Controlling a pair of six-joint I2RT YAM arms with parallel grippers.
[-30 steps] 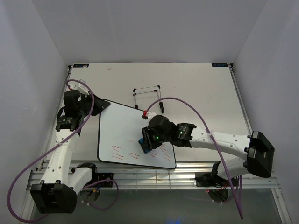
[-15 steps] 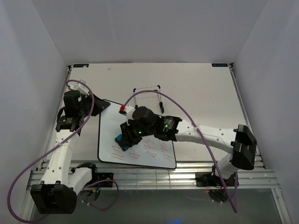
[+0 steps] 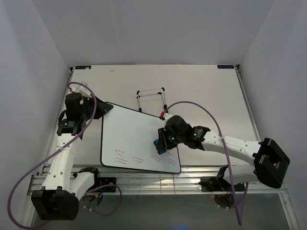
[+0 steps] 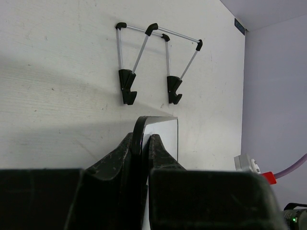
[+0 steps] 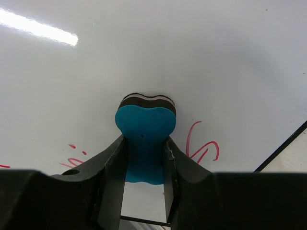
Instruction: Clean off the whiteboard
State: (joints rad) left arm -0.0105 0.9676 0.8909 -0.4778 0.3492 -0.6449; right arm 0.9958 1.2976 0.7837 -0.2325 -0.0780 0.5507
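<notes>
The whiteboard (image 3: 129,136) is held at a tilt over the table, glossy white with a thin black rim, with red marks along its near edge. My left gripper (image 3: 99,109) is shut on its far left corner; in the left wrist view the rim (image 4: 140,129) sits between the fingers. My right gripper (image 3: 160,146) is shut on the blue bone-shaped eraser (image 5: 145,139) and presses it on the board near its right side. Red strokes (image 5: 204,146) lie just right of the eraser, and more to its left.
The silver and black wire stand (image 3: 151,98) lies on the table just beyond the board's far edge, also in the left wrist view (image 4: 151,62). The right arm's purple cable arcs above the board's right edge. Grey walls close in the table on three sides.
My right gripper swept the eraser left across the red marks, then back right to the board's right side. Part of the upper row of marks is gone. The left arm has not moved.
</notes>
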